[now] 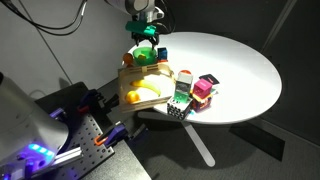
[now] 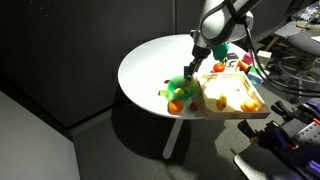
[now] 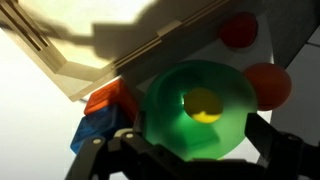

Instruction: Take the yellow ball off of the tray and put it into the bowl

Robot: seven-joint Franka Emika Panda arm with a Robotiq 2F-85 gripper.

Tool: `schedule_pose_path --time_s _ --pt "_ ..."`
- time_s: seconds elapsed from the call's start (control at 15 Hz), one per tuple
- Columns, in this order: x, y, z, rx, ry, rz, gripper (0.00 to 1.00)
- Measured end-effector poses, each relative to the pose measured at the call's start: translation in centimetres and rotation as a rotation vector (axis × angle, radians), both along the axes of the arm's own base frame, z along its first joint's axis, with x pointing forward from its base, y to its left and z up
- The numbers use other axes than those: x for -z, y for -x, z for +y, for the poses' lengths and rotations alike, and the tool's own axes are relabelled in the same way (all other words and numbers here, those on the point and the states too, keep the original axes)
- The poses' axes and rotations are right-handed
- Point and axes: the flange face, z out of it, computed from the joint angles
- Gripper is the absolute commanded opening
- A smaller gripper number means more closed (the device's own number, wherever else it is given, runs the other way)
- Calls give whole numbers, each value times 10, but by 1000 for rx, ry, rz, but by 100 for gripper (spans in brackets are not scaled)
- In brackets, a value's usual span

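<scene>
The yellow ball (image 3: pixel 205 105) lies inside the green bowl (image 3: pixel 190 125), a little off its middle. The bowl stands on the white table just beside the wooden tray (image 3: pixel 85 55); it shows in both exterior views (image 1: pixel 146 56) (image 2: pixel 183 87). My gripper (image 3: pixel 195 158) hangs directly above the bowl with its fingers spread to either side of it, open and holding nothing. It also shows in both exterior views (image 1: pixel 146 38) (image 2: pixel 196 66). The tray (image 1: pixel 132 78) (image 2: pixel 243 108) sits at the table's edge. The ball can also be made out in the exterior views.
An orange ball (image 3: pixel 268 85) and a red ball (image 3: pixel 238 30) lie close to the bowl. A blue cube (image 3: pixel 92 137) and an orange-red block (image 3: pixel 110 100) sit beside the bowl, near the tray's corner. A yellow banana piece (image 1: pixel 146 92) lies on the tray. Colourful toy blocks (image 1: pixel 197 93) stand beside it.
</scene>
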Motion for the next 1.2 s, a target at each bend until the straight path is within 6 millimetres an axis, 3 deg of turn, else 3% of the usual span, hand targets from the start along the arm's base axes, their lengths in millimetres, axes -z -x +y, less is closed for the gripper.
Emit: schedule_pose_path --time_s 0.53,1.2 --pt "-15 15 -40 144 45 68 100" --pt "-57 54 -90 333 187 134 100"
